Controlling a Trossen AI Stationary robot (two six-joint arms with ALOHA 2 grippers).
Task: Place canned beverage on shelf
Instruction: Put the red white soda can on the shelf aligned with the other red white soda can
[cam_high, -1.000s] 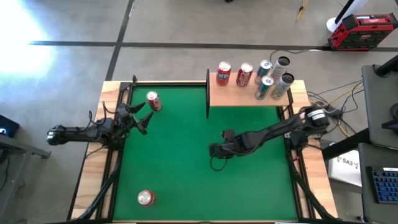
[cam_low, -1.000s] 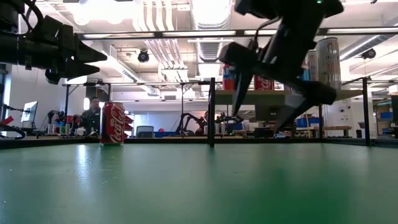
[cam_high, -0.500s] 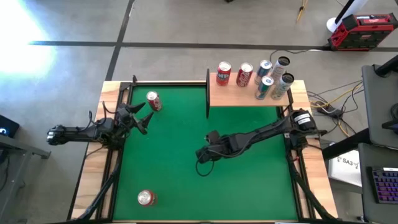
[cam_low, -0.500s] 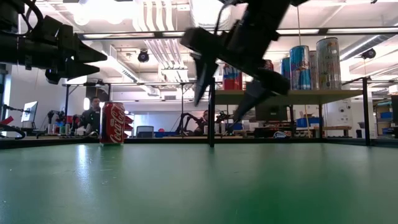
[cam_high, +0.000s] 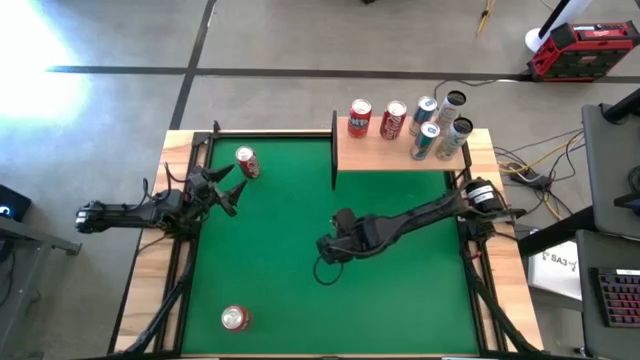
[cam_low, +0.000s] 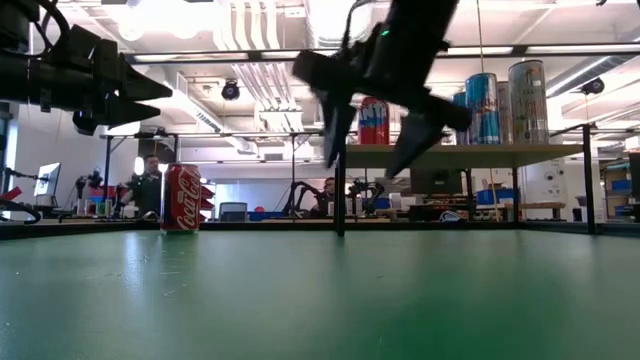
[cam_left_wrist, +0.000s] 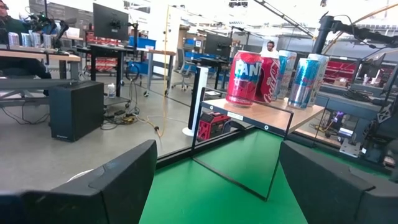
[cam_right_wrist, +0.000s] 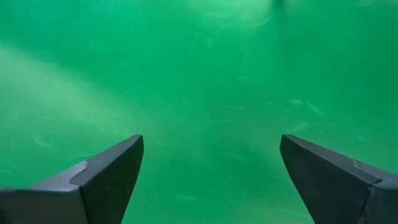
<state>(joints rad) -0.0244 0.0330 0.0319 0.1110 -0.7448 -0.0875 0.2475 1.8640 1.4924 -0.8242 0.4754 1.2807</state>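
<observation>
The right gripper (cam_high: 322, 246) hangs above the middle of the green desk (cam_high: 280, 290), fingers (cam_right_wrist: 106, 177) spread wide over bare felt, holding nothing. A red can (cam_high: 234, 318) stands near the front edge, well apart from them. The left gripper (cam_high: 228, 190) waits at the desk's left side, fingers (cam_left_wrist: 124, 180) parted and empty; a Coca-Cola can (cam_high: 246, 162) stands just beyond them. Farthest, the shelf (cam_high: 400, 152) carries what look like six cans.
</observation>
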